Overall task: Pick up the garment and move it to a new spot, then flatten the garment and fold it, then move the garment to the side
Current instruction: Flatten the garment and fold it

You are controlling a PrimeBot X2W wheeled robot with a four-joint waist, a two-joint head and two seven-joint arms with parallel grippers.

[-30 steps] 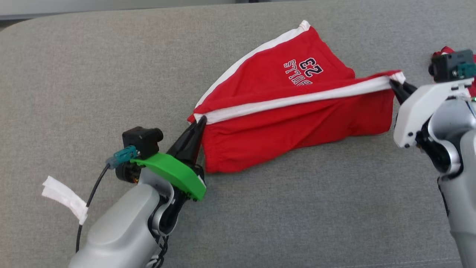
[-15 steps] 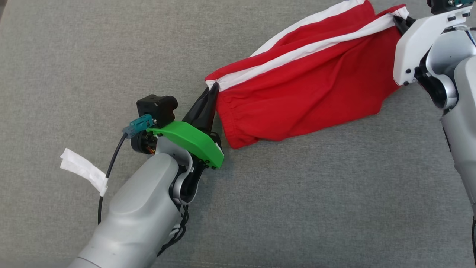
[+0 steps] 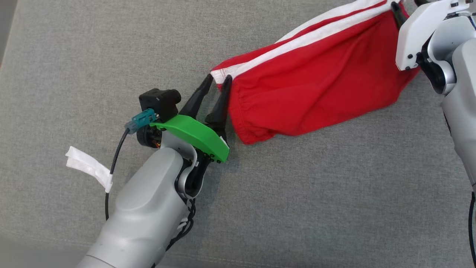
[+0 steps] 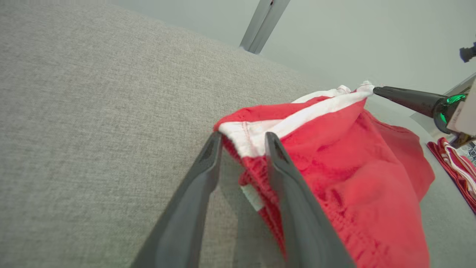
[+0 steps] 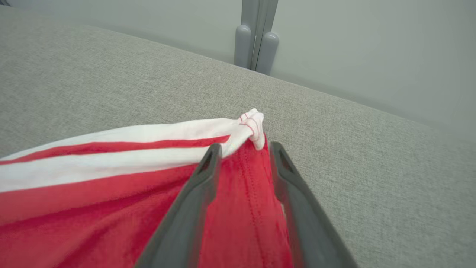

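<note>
The garment (image 3: pixel 316 82) is a pair of red shorts with white side stripes, stretched slantwise over the grey cushion from centre to upper right. My left gripper (image 3: pixel 218 78) stands open at its upper left corner, and the white-banded corner (image 4: pixel 245 136) lies loose between the parted fingers. My right gripper (image 3: pixel 396 8) is at the top right edge of the head view. In the right wrist view that gripper (image 5: pixel 245 147) is open, with the knotted white corner (image 5: pixel 253 123) just past its tips and red cloth (image 5: pixel 93 193) lying between the fingers.
Grey fabric surface (image 3: pixel 297 204) runs all around the shorts. A white tape tag (image 3: pixel 87 167) hangs on the left arm's cable. Another red and white striped cloth (image 4: pixel 453 163) lies beyond the right gripper. A grey post (image 5: pixel 256 37) stands behind the cushion's far edge.
Both grippers have gone from shut on the garment's corners to open, letting the corners go. The head camera has shifted, so the whole scene sits higher in view.
</note>
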